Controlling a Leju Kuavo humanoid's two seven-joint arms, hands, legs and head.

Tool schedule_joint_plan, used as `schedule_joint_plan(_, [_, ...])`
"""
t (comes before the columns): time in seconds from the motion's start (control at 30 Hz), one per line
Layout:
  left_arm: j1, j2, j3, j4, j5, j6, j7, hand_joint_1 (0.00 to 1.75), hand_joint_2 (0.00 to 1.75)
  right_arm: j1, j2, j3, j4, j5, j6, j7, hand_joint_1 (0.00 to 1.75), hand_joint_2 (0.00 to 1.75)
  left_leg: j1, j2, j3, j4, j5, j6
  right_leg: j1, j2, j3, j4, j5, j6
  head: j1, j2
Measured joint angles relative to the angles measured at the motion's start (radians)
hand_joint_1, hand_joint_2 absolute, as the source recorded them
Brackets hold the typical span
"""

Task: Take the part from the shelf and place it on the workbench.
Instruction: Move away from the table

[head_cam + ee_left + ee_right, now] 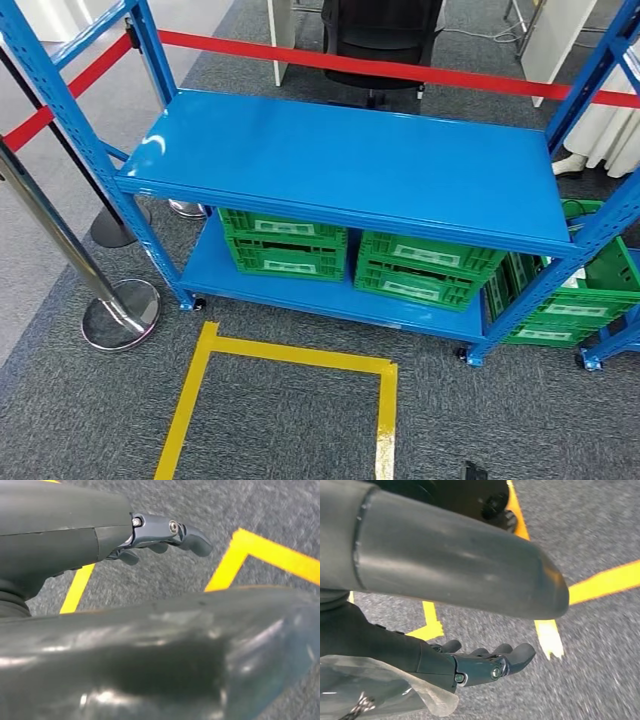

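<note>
Facing a blue shelf [355, 165] with green crates [287, 243] underneath, no part spotted anywhere, maybe tucked inside a crate. Left hand [158, 537] and right hand [482, 662] dangling over carpet, fingers loose, holding nothing. Could easily end up grabbing blind, or clipping the red barrier [362, 62] reaching in.
</note>
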Motion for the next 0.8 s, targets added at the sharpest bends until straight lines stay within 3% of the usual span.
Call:
schedule_joint_plan(0.07, [-0.001,-0.001,0.001,0.0,0.002,-0.001,-0.001,0.0,0.0,-0.001,0.0,0.005,0.0,0.004,0.007,0.001,0.0,0.0,0.004,0.003,0.005,-0.009,0.004,0.009,-0.001,-0.01,-0.039,0.076,-0.044,0.008,0.006,0.0])
schedule_joint_plan(0.13, [-0.001,-0.002,0.001,0.0,0.003,-0.002,0.0,0.0,0.0,-0.001,0.0,0.009,0.0,0.007,0.013,0.001,0.0,0.0,0.004,0.006,0.005,-0.009,0.002,0.013,-0.004,-0.018,-0.106,0.207,-0.1,0.016,0.01,0.0])
schedule_joint_plan(0.17, [-0.001,-0.002,0.001,0.0,0.002,-0.003,0.0,0.0,0.0,0.0,0.0,0.011,0.0,0.008,0.016,0.002,0.0,0.0,0.004,0.008,0.006,-0.009,0.001,0.014,-0.006,-0.019,-0.132,0.252,-0.109,0.02,0.01,0.0])
schedule_joint_plan(0.2, [-0.001,-0.002,0.001,0.0,0.002,-0.003,0.0,0.0,0.0,0.001,0.0,0.013,0.001,0.009,0.019,0.002,0.0,0.0,0.004,0.008,0.007,-0.008,-0.001,0.013,-0.008,-0.02,-0.143,0.264,-0.099,0.022,0.01,0.0])
schedule_joint_plan(0.23, [-0.001,-0.003,0.001,0.0,0.002,-0.004,0.001,0.0,0.0,0.002,-0.001,0.014,0.001,0.011,0.02,0.002,0.0,0.0,0.005,0.008,0.01,-0.007,-0.004,0.012,-0.01,-0.022,-0.133,0.236,-0.07,0.024,0.011,0.0])
schedule_joint_plan(0.3, [-0.001,-0.004,0.001,0.0,0.002,-0.004,0.002,0.0,0.0,0.002,-0.002,0.017,0.001,0.014,0.022,0.002,0.0,0.0,0.005,0.008,0.017,-0.004,-0.013,0.004,-0.013,-0.03,-0.078,0.113,0.001,0.025,0.011,0.0])
schedule_joint_plan(0.33, [-0.001,-0.004,0.001,0.0,0.002,-0.004,0.002,0.0,0.0,0.0,-0.002,0.018,0.001,0.014,0.022,0.002,0.0,0.0,0.003,0.009,0.019,0.0,-0.018,-0.001,-0.013,-0.034,-0.048,0.055,0.019,0.022,0.011,0.0])
schedule_joint_plan(0.4, [-0.002,-0.004,0.001,0.0,0.001,-0.005,0.003,0.0,0.0,-0.001,-0.003,0.021,0.002,0.015,0.023,0.002,0.0,0.0,0.0,0.01,0.019,0.005,-0.024,-0.013,-0.009,-0.036,-0.02,0.007,0.02,0.01,0.009,0.0])
schedule_joint_plan(0.47, [-0.002,-0.005,0.001,0.0,0.0,-0.005,0.004,0.0,0.0,0.0,-0.003,0.024,0.002,0.015,0.023,0.002,0.0,0.0,0.001,0.012,0.02,0.007,-0.027,-0.023,-0.007,-0.033,-0.017,0.004,0.017,-0.004,0.008,0.0])
schedule_joint_plan(0.53, [-0.003,-0.004,0.001,0.0,0.0,-0.005,0.005,0.0,0.0,0.001,-0.003,0.024,0.002,0.016,0.023,0.002,0.0,0.0,0.004,0.011,0.009,0.041,-0.051,-0.033,-0.009,-0.032,-0.012,0.002,0.015,-0.017,0.005,0.0])
schedule_joint_plan(0.63, [-0.002,-0.004,0.0,0.0,0.0,-0.005,0.005,0.0,0.0,0.0,-0.003,0.024,0.002,0.016,0.025,0.002,0.0,0.0,0.005,0.008,-0.079,0.225,-0.133,-0.042,-0.009,-0.031,-0.003,0.0,0.01,-0.031,-0.001,0.0])
schedule_joint_plan(0.67, [-0.001,-0.004,0.0,0.0,0.0,-0.005,0.005,0.0,0.0,0.001,-0.003,0.024,0.002,0.016,0.025,0.002,0.0,0.0,0.005,0.008,-0.11,0.281,-0.148,-0.042,-0.008,-0.03,-0.001,0.0,0.008,-0.033,-0.002,0.0])
schedule_joint_plan(0.7, [0.0,-0.004,0.0,0.0,0.0,-0.005,0.006,0.0,0.0,0.001,-0.003,0.025,0.002,0.016,0.025,0.002,0.0,0.0,0.005,0.008,-0.128,0.305,-0.142,-0.041,-0.007,-0.028,0.003,0.001,0.005,-0.034,-0.002,0.0])
schedule_joint_plan(0.73, [0.001,-0.004,0.0,0.0,0.0,-0.005,0.006,0.0,0.0,0.001,-0.003,0.025,0.002,0.016,0.025,0.003,0.0,0.0,0.005,0.008,-0.127,0.289,-0.116,-0.039,-0.006,-0.025,0.007,0.001,0.002,-0.033,-0.002,0.0])
schedule_joint_plan(0.8, [0.002,-0.004,0.0,0.0,-0.001,-0.005,0.007,0.0,0.0,0.001,-0.003,0.025,0.003,0.019,0.026,0.005,0.0,0.0,0.004,0.006,-0.085,0.169,-0.032,-0.028,-0.006,-0.02,0.017,0.001,-0.005,-0.029,-0.002,0.0])
